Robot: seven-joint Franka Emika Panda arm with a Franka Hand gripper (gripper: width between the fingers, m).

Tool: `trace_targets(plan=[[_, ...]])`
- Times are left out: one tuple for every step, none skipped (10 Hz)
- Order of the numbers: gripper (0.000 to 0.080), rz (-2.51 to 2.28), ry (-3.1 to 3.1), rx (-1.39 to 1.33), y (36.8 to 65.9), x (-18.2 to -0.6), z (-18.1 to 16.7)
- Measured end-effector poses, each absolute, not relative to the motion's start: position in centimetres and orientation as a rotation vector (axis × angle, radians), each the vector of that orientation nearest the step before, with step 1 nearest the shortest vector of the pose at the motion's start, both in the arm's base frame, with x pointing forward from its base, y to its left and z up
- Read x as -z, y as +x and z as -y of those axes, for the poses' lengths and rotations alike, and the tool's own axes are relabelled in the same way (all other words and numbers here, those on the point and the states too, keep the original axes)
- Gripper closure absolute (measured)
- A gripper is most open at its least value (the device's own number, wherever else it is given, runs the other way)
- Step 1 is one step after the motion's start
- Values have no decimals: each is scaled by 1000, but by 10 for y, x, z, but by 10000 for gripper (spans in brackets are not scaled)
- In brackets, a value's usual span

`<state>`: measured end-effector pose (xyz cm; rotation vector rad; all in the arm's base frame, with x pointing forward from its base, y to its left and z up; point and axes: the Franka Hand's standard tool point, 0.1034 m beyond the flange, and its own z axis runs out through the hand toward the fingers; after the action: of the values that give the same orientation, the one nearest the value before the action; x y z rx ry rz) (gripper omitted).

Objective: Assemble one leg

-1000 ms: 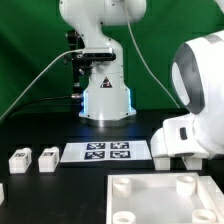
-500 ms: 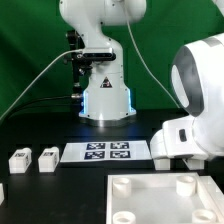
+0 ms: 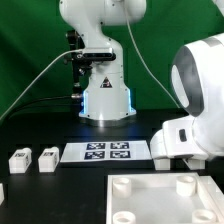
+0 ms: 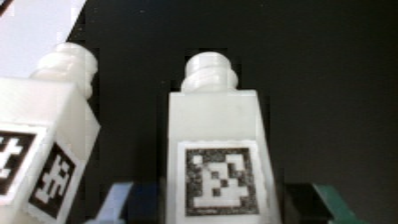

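In the wrist view a white leg (image 4: 217, 130) with a black-and-white tag on its face and a rounded peg at its far end lies between my fingers. My gripper (image 4: 222, 206) is closed on the leg. A second tagged leg (image 4: 50, 120) lies right beside the first. In the exterior view two more legs (image 3: 20, 160) (image 3: 47, 159) lie at the exterior view's left. The gripper itself is hidden there behind the arm's white wrist body (image 3: 190, 125).
The large white panel with round holes (image 3: 160, 197) lies at the front. The marker board (image 3: 107, 152) lies in front of the robot base (image 3: 105, 95). Another white part shows at the exterior view's left edge (image 3: 2, 190). Cables run behind.
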<state>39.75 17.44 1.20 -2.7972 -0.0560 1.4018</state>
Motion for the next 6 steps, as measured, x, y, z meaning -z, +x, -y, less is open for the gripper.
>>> trace_targets(plan=[[509, 56, -2797, -1402, 397, -12, -174], [509, 56, -2797, -1402, 397, -12, -174], [508, 57, -2799, -1396, 399, -13, -174], [508, 69, -2820, -1340, 411, -23, -172], [508, 106, -2817, -1312, 423, -49, -166], [508, 124, -2822, -1261, 438, -72, -157]])
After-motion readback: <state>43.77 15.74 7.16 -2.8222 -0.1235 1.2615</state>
